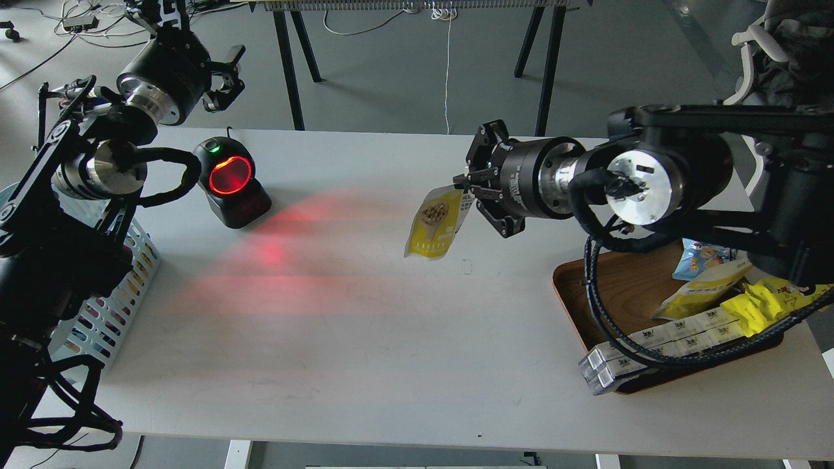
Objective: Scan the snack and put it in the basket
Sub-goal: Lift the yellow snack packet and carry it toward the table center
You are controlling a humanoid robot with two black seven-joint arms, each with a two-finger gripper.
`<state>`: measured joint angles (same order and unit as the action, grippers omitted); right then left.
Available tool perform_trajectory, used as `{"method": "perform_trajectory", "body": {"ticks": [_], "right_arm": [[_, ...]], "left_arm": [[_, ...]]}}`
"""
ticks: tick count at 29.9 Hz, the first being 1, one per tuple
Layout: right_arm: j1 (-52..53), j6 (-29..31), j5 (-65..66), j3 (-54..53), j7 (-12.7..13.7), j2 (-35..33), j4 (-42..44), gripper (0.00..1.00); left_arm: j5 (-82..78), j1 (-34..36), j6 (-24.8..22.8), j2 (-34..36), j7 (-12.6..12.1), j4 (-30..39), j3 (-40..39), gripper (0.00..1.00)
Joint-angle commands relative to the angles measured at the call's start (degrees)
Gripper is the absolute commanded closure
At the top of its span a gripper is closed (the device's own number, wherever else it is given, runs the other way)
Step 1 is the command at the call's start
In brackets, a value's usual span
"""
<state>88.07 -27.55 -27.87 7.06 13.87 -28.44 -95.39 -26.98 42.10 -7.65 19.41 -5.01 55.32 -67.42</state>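
My right gripper (470,185) is shut on the white top of the snack (433,225), a yellow pouch with a round picture of nuts. The pouch hangs above the middle of the white table, to the right of the scanner (231,182). The scanner's window glows red and casts red light across the table toward the pouch. My left gripper (228,78) is open and empty, held high behind the scanner at the far left. The light blue basket (107,306) stands at the table's left edge, mostly hidden behind my left arm.
A brown wooden tray (599,293) at the right holds a blue packet (707,257), bright yellow packets (775,299) and white boxes (651,345). My right arm reaches over the tray. Black table legs stand behind the table.
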Motion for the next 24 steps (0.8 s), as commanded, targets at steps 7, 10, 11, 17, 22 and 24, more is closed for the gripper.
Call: {"method": "perform_trajectory", "body": {"ticks": [7,10,11,17,22,24], "right_arm": [[-2.02,-0.45,0.10,-0.47,-0.52,7.52,2.93,0.99],[-2.64,-0.45,0.10,-1.17,-0.52,9.27,3.63,0.99],[-2.99,-0.45,0.10,-1.26,-0.52,9.89,3.98,0.99],[-3.78,-0.45,0.10,-1.61,-0.52,14.02,6.53,0.99],[-3.96,-0.45,0.10,-1.79,-0.52,16.49,8.64,0.99],[-3.96,-0.45,0.19,-1.70,-0.52,16.75,8.82,0.99]], "left_arm": [[0.00,0.09,0.01,-0.25,0.00,0.05,0.01,0.00],[0.00,0.09,0.01,-0.43,0.00,0.05,0.01,0.00],[0.00,0.09,0.09,-0.43,0.00,0.05,0.01,0.00],[0.00,0.17,0.09,-0.34,0.00,-0.04,0.01,0.00],[0.00,0.17,0.09,-0.25,0.00,0.05,0.01,0.00],[0.00,0.17,0.09,-0.25,0.00,0.05,0.01,0.00]]}}
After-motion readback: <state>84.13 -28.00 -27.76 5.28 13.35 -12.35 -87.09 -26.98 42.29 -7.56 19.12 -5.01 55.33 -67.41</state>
